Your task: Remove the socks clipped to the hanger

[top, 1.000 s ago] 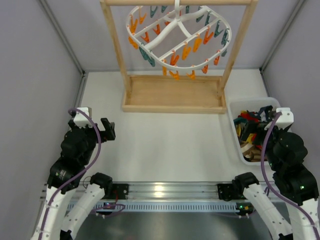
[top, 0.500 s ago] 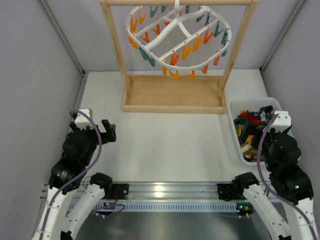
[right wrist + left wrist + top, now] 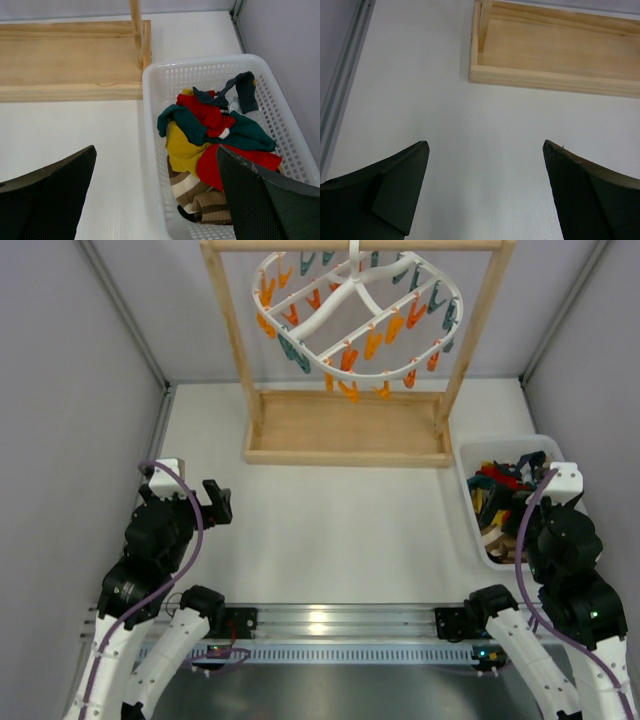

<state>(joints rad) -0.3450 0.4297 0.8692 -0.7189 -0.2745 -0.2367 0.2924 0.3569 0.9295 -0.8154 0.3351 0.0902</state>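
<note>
- We see a white counter (image 3: 330, 530) between grey walls (image 3: 60, 360).
- Left gripper (image 3: 485, 145) hangs spread wide over the counter, holding nothing.
- Hanger (image 3: 352, 282), fringed with clips (image 3: 372, 342), hangs inside the wooden stand (image 3: 345, 430).
- Socks (image 3: 210, 125) lie heaped in the white basket (image 3: 200, 67).
- Right gripper (image 3: 156, 149) gapes over the basket's edge, holding nothing.

Bright, even light is given from overhead. Glare is seen on the silver metal rail (image 3: 320, 618) at the near edge. Only faint, soft shadows are cast beside the pale wooden stand base (image 3: 545, 80) on the white tabletop (image 3: 470, 150). All views are rendered sharp.
</note>
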